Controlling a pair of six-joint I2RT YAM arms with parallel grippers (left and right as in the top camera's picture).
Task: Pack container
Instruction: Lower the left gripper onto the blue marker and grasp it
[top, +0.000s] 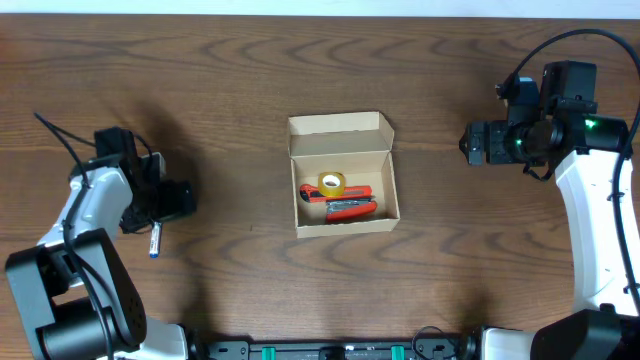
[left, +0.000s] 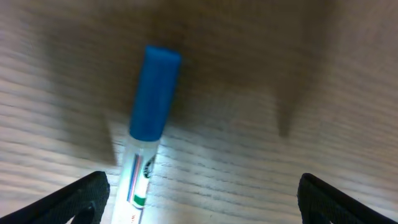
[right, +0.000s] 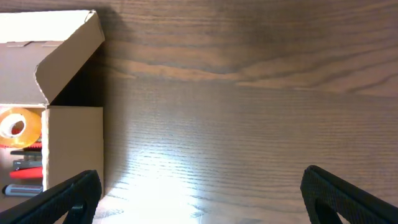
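The container (top: 343, 222) is a small tan cardboard box in the middle of the table, with its flap lid (top: 340, 124) standing open at the far side. Inside lie a yellow tape roll (top: 331, 184) and a red-handled tool (top: 340, 204). A white marker with a blue cap (top: 154, 240) lies on the table at the left. My left gripper (top: 165, 205) hovers over it, open. In the left wrist view the marker (left: 152, 99) lies just inside the left finger of the open jaws (left: 199, 205). My right gripper (top: 470, 143) is open and empty, right of the box.
In the right wrist view the box wall (right: 73, 146) and the tape roll (right: 15, 126) sit at the left edge, with bare wood between the open jaws (right: 199, 199). The table is dark brown wood (top: 250, 70).
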